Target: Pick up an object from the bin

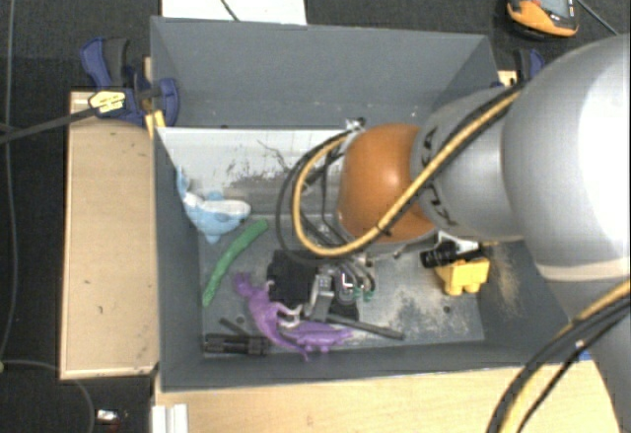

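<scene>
Purple toy lizard (264, 315) partly covered by end effector (340, 289).

Purple plastic lizard (306, 332) (tail toward upper left), flat on the bin (296, 66) floor by its lower wall

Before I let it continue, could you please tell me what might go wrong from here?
The end effector sits low in the bin, crowded by a purple toy lizard, a black block and a thin dark rod: it may grab two things or nudge them aside. Its looping cable hangs inside the bin and might snag.
</scene>
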`<state>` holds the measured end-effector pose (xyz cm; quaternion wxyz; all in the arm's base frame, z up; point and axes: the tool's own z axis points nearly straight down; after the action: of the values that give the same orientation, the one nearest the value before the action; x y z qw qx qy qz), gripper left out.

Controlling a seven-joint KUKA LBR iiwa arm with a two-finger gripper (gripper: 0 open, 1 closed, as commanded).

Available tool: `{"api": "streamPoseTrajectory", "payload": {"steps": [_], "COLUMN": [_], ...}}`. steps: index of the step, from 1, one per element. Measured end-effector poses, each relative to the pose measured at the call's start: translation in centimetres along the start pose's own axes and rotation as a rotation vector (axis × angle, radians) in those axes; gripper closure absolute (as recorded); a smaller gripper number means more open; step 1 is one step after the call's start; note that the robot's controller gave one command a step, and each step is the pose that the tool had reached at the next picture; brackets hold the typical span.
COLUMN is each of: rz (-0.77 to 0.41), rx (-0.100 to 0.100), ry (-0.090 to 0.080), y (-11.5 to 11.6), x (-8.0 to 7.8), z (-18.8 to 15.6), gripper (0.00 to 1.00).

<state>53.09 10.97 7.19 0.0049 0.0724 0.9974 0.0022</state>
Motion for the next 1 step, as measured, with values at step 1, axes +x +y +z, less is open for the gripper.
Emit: {"api": "streamPoseTrajectory", "payload": {"steps": [1], "rz": [0.120], "rx": [0.002], "ry": [0.003], "y": [-0.05], "x": [-1.32], "z": [0.05], "gripper": [0.00]}}
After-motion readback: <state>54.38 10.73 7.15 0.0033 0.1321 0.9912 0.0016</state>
